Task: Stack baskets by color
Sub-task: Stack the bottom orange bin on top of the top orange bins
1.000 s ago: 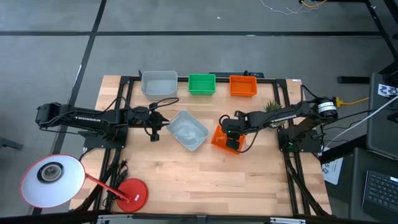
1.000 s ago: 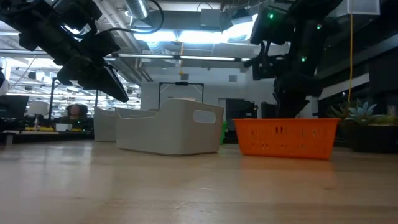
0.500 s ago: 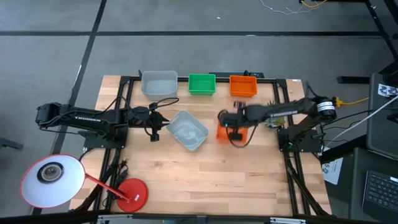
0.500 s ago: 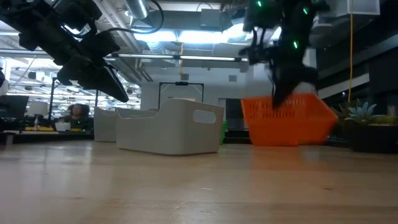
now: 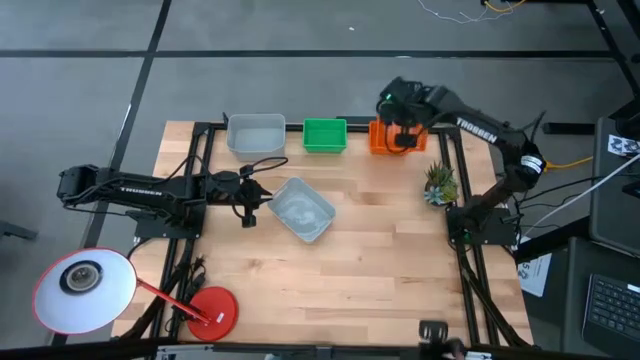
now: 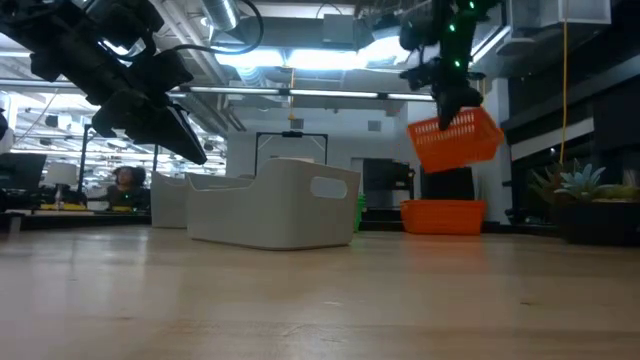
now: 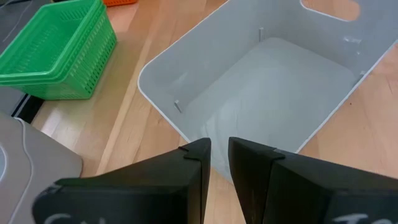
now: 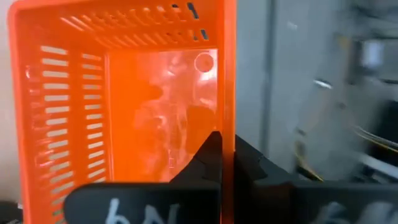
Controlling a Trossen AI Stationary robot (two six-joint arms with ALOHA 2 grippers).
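My right gripper (image 5: pixel 402 128) is shut on an orange basket (image 6: pixel 455 140), held high above another orange basket (image 6: pixel 443 216) that rests on its base at the table's far right. A green basket (image 5: pixel 325 134) and a grey basket (image 5: pixel 255 132) stand beside it along the far edge. A second grey basket (image 5: pixel 303 210) sits mid-table, turned at an angle. My left gripper (image 5: pixel 248 208) hovers just left of it, a narrow gap between its fingers (image 7: pixel 199 165) and nothing in it. My right gripper pinches one side wall of the orange basket at its rim (image 8: pixel 227 118), one finger (image 8: pixel 208 155) inside the basket and the other outside. The fingers slant down from above. The basket hangs tilted, lifted clear of the table and of the orange basket below.
A small potted plant (image 5: pixel 437 183) stands by the table's right edge. A red disc (image 5: pixel 212 308) and a white round lamp head (image 5: pixel 82 285) sit at the near left. Bare wood lies at the near middle and right.
My right gripper has shut on the orange basket's wall at mid-table, lifted it clear and swung it toward the far edge, above the orange basket there. The wrist has rolled, and the basket, flat on the table before, now hangs tilted.
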